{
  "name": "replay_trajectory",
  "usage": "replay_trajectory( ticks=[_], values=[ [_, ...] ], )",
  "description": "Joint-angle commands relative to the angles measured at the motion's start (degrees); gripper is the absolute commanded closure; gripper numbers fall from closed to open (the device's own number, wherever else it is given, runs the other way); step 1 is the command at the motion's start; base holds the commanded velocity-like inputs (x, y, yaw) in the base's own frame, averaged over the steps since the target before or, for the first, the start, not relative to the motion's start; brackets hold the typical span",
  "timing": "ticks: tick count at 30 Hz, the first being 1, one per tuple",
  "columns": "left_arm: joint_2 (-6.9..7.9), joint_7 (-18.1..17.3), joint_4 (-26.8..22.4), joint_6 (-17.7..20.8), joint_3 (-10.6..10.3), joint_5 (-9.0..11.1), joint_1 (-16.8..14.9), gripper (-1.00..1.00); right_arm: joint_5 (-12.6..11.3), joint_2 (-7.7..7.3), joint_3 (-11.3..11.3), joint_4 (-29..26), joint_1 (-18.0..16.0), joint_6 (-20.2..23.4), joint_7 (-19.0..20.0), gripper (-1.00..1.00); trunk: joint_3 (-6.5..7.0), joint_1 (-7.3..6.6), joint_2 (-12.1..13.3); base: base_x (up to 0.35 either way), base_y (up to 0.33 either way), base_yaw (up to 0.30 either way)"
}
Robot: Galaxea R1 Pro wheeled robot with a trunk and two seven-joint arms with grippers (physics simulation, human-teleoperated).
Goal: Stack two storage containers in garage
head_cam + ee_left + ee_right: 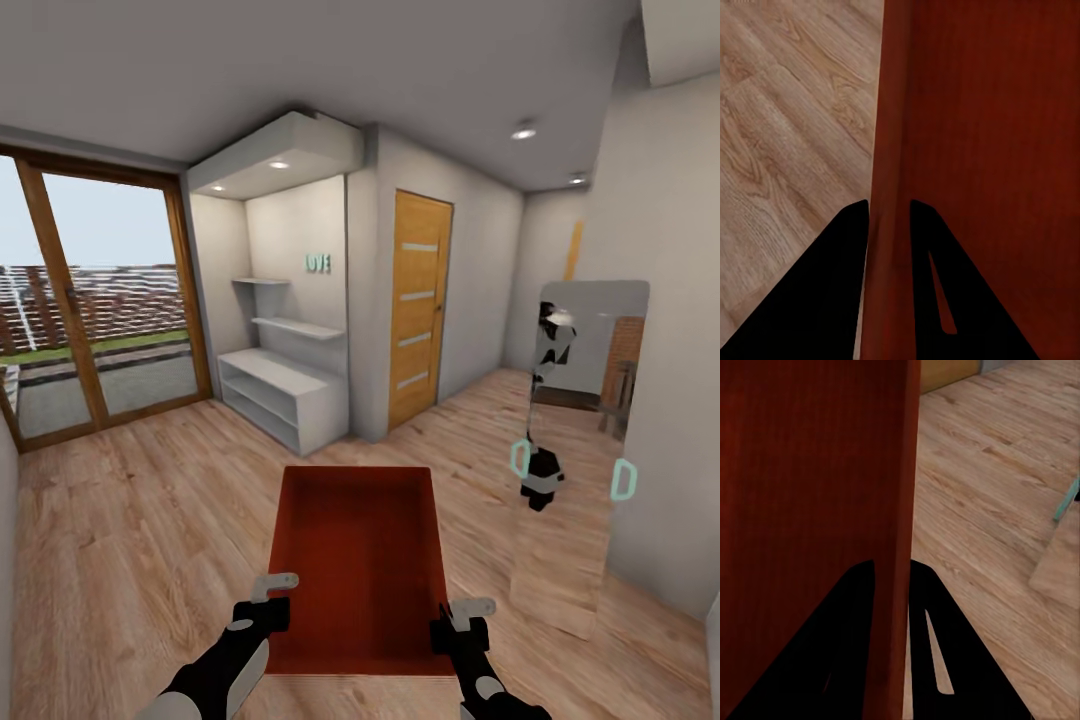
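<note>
One red-orange open-top storage container [360,560] hangs low in front of me over light wood plank flooring [130,540]. My left gripper [275,600] is shut on its left wall, and my right gripper [455,620] is shut on its right wall. In the left wrist view the fingers [832,285] pinch the thin wall of the container [982,150]. In the right wrist view the right gripper [891,577] clamps the opposite wall of the container [810,472] in the same way. The container's inside looks empty. The garage is out of view.
A white shelf unit [285,390] stands ahead left in an alcove, with a wooden door [418,310] beside it. A glass sliding door [90,310] fills the left wall. A tall mirror [580,440] leans on the right wall. A hallway runs back right.
</note>
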Motion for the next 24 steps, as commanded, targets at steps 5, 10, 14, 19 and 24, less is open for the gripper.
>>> replay_trajectory(
  ticks=[5, 10, 14, 19, 24],
  values=[
    [0.12, 0.9, 0.1, 0.4, -0.5, 0.7, 0.0, 1.00, -0.6, -0.24, -0.5, 0.0, -0.1, -3.4, -3.8, 1.00, -0.10, 0.05, -0.1, 0.321, 0.000, -0.009],
    [0.12, 0.9, 0.1, 0.4, -0.5, 0.7, 0.0, 1.00, -0.7, -0.15, -0.4, 0.0, -0.1, -3.4, -3.8, 1.00, -0.10, 0.05, -0.1, 0.321, 0.003, -0.140],
    [0.12, 0.9, 0.1, 0.4, -0.5, 0.7, 0.0, 1.00, -0.6, -0.14, -0.4, 0.0, -0.1, -3.4, -3.8, 1.00, -0.10, 0.05, -0.1, 0.321, 0.071, -0.235],
    [0.12, 0.9, 0.1, 0.5, -0.5, 0.7, 0.0, 1.00, -0.5, -0.14, -0.4, 0.0, -0.1, -3.4, -3.8, 1.00, -0.10, 0.05, -0.1, 0.321, 0.110, -0.246],
    [0.12, 0.9, 0.1, 0.5, -0.5, 0.7, 0.0, 1.00, -0.5, -0.14, -0.4, 0.0, -0.1, -3.4, -3.8, 1.00, -0.10, 0.05, -0.1, 0.321, 0.122, -0.248]
  ],
)
